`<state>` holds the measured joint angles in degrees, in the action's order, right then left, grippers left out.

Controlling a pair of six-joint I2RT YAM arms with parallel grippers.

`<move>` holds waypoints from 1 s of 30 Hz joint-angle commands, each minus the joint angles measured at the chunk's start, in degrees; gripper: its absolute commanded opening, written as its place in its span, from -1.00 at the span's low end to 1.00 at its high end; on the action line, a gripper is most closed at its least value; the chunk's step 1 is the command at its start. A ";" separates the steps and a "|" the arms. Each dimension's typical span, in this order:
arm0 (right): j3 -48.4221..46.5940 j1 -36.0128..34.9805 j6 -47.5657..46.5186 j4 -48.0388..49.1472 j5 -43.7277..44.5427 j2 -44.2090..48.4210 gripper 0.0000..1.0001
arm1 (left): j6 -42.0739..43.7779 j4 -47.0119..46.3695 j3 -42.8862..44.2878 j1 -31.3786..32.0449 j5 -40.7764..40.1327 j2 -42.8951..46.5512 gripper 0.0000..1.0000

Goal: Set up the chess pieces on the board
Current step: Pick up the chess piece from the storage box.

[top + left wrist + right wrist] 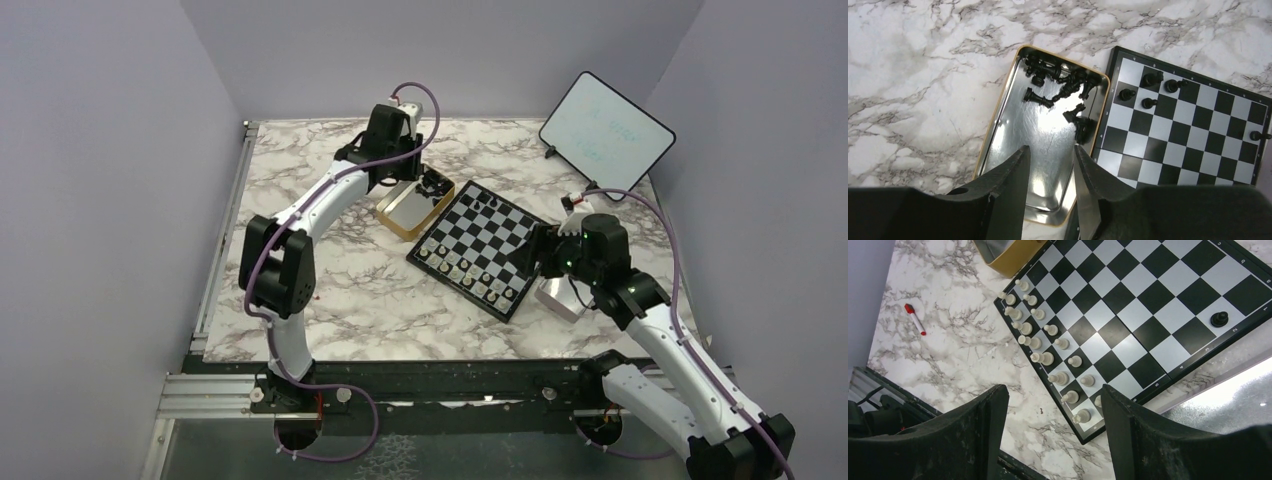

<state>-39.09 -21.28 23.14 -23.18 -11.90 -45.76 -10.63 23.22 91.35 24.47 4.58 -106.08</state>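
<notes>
The left gripper (1050,169) hangs over the gold tin (1043,137) at the lower centre of the left wrist view, jaws spread with nothing between them. The loose black pieces (1037,97) lie heaped in the tin's upper end. The board (1198,130) sits touching the tin's right side, and 5 standing black pieces (1151,79) are scattered over its upper squares.

In the right wrist view the right gripper (1053,405) fills the bottom edge, its jaws wide apart and holding nothing. Above it, pale pieces (1048,358) stand in 2 rows along the board's left edge. A red marker (914,319) lies on the marble table (350,290) at the upper left.
</notes>
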 commanded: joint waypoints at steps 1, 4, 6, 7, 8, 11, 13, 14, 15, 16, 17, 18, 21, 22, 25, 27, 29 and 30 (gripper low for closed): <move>-2.34 0.04 -0.11 -0.01 -1.03 0.94 0.45 | 1.59 -0.20 5.12 0.38 -3.99 -5.71 -0.24; -2.65 0.07 -0.53 -0.83 -1.09 0.85 0.45 | 0.69 -0.20 6.98 0.62 -5.40 -8.02 -0.32; -2.55 0.08 -0.57 -1.13 -1.07 1.01 0.45 | -0.93 -0.13 7.88 0.79 -7.25 -9.31 -0.38; -2.47 0.09 -0.62 -1.06 -1.07 1.10 0.45 | -2.23 -0.18 8.00 0.84 -7.79 -9.87 -0.41; -2.19 0.10 -0.56 -0.96 -1.04 1.26 0.45 | -3.61 -0.19 8.16 0.84 -8.21 -10.25 -0.41; -1.60 0.10 -0.55 -0.54 -1.09 1.59 0.45 | -7.90 -0.26 8.57 1.00 -9.77 -11.59 -0.41; -1.33 0.10 -0.59 -0.32 -1.20 1.53 0.45 | -10.70 -0.79 8.43 1.14 -10.73 -12.12 -0.41; -1.28 0.07 -0.78 -0.23 -1.38 1.50 0.45 | -11.85 -1.13 8.41 1.25 -11.04 -12.35 -0.41; -1.19 0.05 -0.99 -0.20 -1.45 1.51 0.45 | -12.86 -1.42 8.41 1.35 -11.34 -12.68 -0.41; -1.19 0.09 -1.20 -0.24 -1.52 1.59 0.45 | -13.66 -1.76 8.40 1.49 -11.50 -12.92 -0.41; -1.22 0.10 -1.43 -0.32 -1.49 1.55 0.45 | -14.49 -2.04 8.60 1.68 -11.63 -13.26 -0.41; -1.25 0.10 -1.69 -0.39 -1.39 1.67 0.46 | -15.03 -2.12 8.81 1.86 -11.98 -13.66 -0.41; -1.54 0.05 -2.44 -0.87 -1.09 2.08 0.46 | -16.46 -2.18 9.40 2.40 -13.52 -14.98 -0.41; -1.53 0.07 -2.62 -1.03 -0.99 2.40 0.47 | -17.01 -2.20 9.72 2.50 -13.91 -15.56 -0.41; -0.84 0.10 -2.74 -0.34 -0.92 3.20 0.47 | -20.41 -2.26 10.49 2.64 -15.43 -17.00 -0.41; -0.87 0.09 -2.81 -0.38 -1.31 3.35 0.47 | -21.99 -2.39 10.77 3.20 -17.06 -17.54 -0.42; -0.99 0.09 -2.90 -0.55 -1.54 3.47 0.47 | -22.50 -2.48 11.08 4.11 -19.79 -17.88 -0.43; -0.99 0.06 -3.06 -0.74 -1.50 3.55 0.47 | -22.73 -2.62 11.23 4.44 -20.43 -18.10 -0.43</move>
<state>-39.94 -21.28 21.15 -23.44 -12.12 -42.94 -29.67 21.93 99.96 27.49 -9.89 -123.17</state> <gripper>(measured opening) 0.733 0.288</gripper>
